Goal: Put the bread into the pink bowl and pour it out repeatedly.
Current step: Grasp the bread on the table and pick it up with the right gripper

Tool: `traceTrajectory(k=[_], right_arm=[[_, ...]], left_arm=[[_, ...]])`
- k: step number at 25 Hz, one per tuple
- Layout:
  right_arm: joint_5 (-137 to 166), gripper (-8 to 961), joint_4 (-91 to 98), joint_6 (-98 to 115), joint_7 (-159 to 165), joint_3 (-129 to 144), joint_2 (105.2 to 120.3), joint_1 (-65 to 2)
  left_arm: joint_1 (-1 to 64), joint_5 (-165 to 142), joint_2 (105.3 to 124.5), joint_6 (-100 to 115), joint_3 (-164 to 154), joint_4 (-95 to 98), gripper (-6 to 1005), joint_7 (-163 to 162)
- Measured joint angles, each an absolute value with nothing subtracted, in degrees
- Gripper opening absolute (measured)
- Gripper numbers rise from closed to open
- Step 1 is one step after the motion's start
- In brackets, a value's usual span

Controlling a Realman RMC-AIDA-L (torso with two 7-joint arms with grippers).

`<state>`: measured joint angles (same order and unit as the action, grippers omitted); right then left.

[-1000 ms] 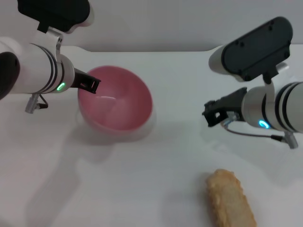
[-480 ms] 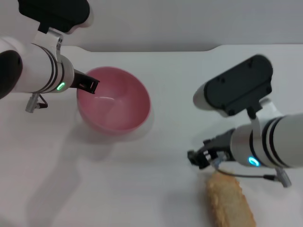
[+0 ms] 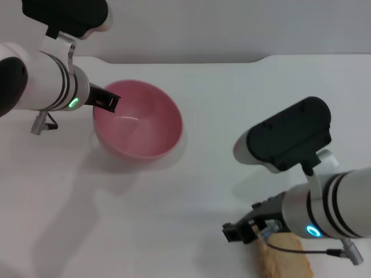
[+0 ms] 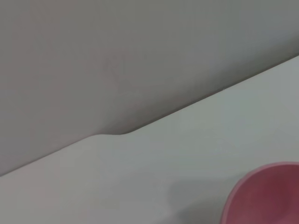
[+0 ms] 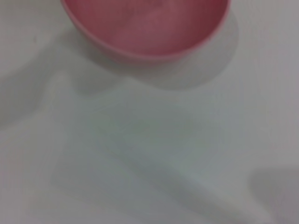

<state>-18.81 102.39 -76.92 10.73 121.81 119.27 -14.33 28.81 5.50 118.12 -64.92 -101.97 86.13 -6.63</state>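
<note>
The pink bowl (image 3: 139,121) stands at the table's back left; it also shows in the left wrist view (image 4: 273,196) and the right wrist view (image 5: 145,23). My left gripper (image 3: 108,102) holds the bowl's left rim, with the bowl slightly tilted and nothing inside it. The bread (image 3: 287,263), pale tan, lies at the front right edge, its far end hidden under my right arm. My right gripper (image 3: 239,231) hangs open at the bread's far end, just left of it, with nothing between its fingers.
The white table (image 3: 191,191) ends at a far edge against a grey wall (image 3: 232,29). The bowl's shadow falls on the table to its front right.
My right arm has swung forward and down, from mid-table right to the bread's far end. The left gripper and the bowl have shifted slightly back and left.
</note>
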Motion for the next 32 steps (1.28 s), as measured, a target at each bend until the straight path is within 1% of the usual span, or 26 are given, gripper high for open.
traceTrajectory(k=[2,11,23,32], right_arm=[[-18.5,704,102.7,-77.9,10.8,121.5,119.27,-13.7],[-15.4,702,104.6,-80.5,11.0,119.2,119.36,-11.5],[-16.8,699,99.5,-76.6,12.0,120.8,119.44,-11.7],[-18.2,696,93.1,-73.2,12.2,120.6,119.2,-12.9]], left_arm=[[28.8,5.5,118.13,-64.8,-101.8,86.1,41,-6.6],[29.1,5.5,118.12,-63.7,-101.6,84.5,41,-6.6],[29.3,5.2,118.12,-63.5,-101.6,84.7,41,-6.5],[29.3,5.1,118.12,-63.5,-101.6,84.9,41,-6.1]])
